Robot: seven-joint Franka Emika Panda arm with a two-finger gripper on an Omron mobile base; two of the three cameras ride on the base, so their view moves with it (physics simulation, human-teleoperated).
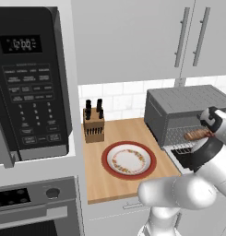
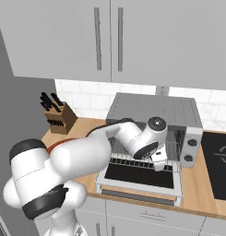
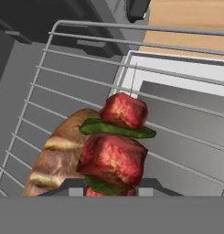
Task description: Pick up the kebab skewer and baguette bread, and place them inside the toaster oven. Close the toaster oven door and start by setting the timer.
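I hold the kebab skewer (image 3: 114,151) pinched tight in my gripper (image 3: 111,194), over the toaster oven's (image 1: 179,103) wire rack (image 3: 54,91), beside the baguette bread (image 3: 58,157). Next I should probably lower and release it, then shut the toaster oven door (image 2: 139,177).

No readable text anywhere. On the microwave (image 1: 29,83), a lit display (image 1: 21,44) with pale digits too blurred to make out, and a keypad (image 1: 31,103) with rows of tiny white labels, all illegible.
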